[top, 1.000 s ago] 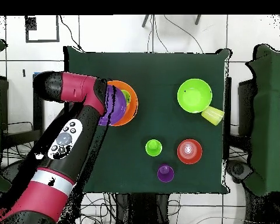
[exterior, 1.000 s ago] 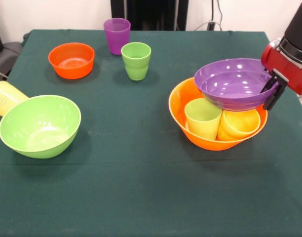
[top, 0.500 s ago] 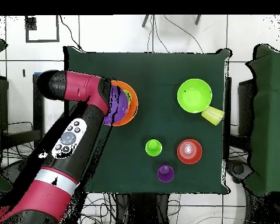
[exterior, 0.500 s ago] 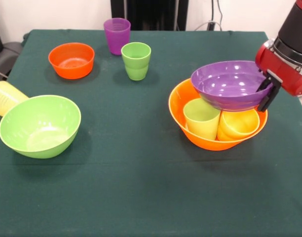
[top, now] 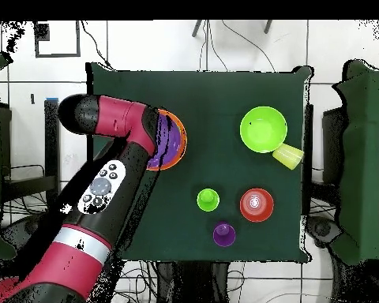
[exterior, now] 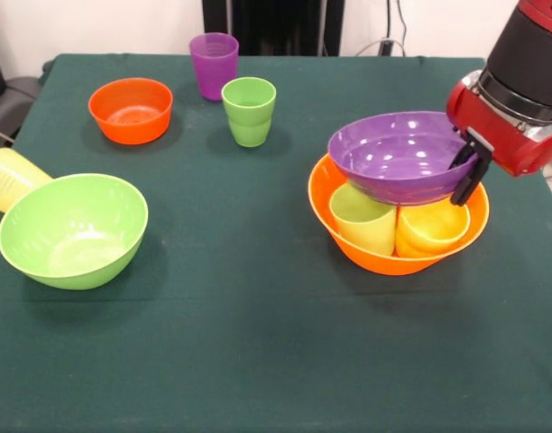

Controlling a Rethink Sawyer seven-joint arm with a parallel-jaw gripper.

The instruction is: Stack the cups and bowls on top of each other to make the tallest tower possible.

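Observation:
The wide purple bowl (exterior: 400,155) rests on two cups, a lime-yellow one (exterior: 364,219) and a yellow-orange one (exterior: 433,227), inside the largest yellow-orange bowl (exterior: 348,248) at the right. My gripper (exterior: 465,171) is shut on the purple bowl's right rim. In the overhead view my arm covers most of this pile (top: 170,140). A lime green bowl (exterior: 72,229) sits at the left with a pale yellow cup (exterior: 9,177) lying beside it. An orange bowl (exterior: 131,109), a purple cup (exterior: 214,64) and a lime green cup (exterior: 249,110) stand at the back.
The dark green cloth table (exterior: 240,361) has its right edge close to the pile. Cables and a black stand (exterior: 274,25) lie behind the table's far edge.
My gripper has carried the purple bowl to the left, from overhanging the big bowl's right side to sitting more squarely over the two cups.

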